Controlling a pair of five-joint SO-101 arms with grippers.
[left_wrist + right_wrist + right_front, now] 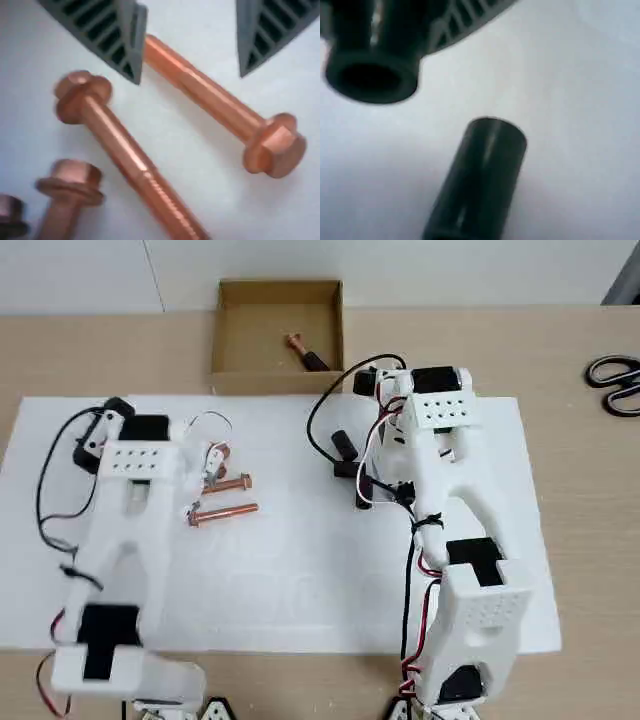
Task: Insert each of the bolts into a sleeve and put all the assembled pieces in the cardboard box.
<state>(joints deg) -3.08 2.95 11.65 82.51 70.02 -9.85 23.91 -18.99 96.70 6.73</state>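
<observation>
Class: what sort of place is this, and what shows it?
Probably a robotics workbench: two white robot arms on a wooden table, copper bolts and black sleeves laid out by a cardboard box.

Copper flanged bolts (225,511) lie flat and close together on my left; black sleeves (345,445) lie scattered on my right. One bolted sleeve (308,353) lies inside the open cardboard box (225,335).

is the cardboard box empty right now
No, one sleeved bolt already lies inside the cardboard box, close to a side wall.
</observation>
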